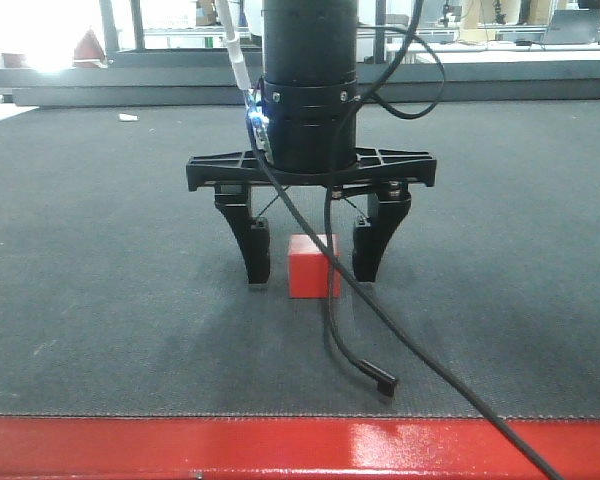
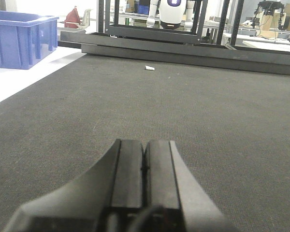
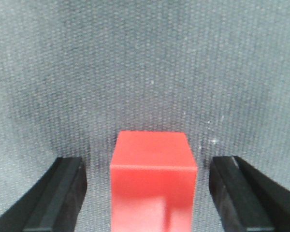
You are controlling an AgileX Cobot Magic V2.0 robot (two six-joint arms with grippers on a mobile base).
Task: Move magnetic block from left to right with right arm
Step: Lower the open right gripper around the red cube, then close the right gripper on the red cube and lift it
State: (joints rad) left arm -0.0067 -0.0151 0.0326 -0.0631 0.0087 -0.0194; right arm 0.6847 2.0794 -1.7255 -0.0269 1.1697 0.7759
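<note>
The glossy red strip (image 1: 300,445) along the table's front edge is lying nearest in the front view, and just behind it my thin black cable (image 1: 380,378) is trailing over the dark grey woven mat (image 1: 100,250). I am the right arm's black two-fingered gripper (image 1: 314,277), hanging upright over the mat with my blocky fingers (image 3: 58,195) spread wide and gripping nothing. The small bright red magnetic cube (image 1: 308,268) is sitting flat on the mat between my fingers, touching neither. Mat is showing on both sides of it in my wrist view, and my tips are reaching low along its sides. I am judging the step in hand to be closing on it. To do that well I am planning to close slowly and squarely, pads parallel to its faces, since it is sitting slightly nearer one finger and an early touch could skew it. The cable is crossing in front of the cube; I cannot tell if it is touching, so I am minding it stays out of the pinch. The left gripper (image 2: 144,169) is held raised with fingers pressed together, holding nothing.
</note>
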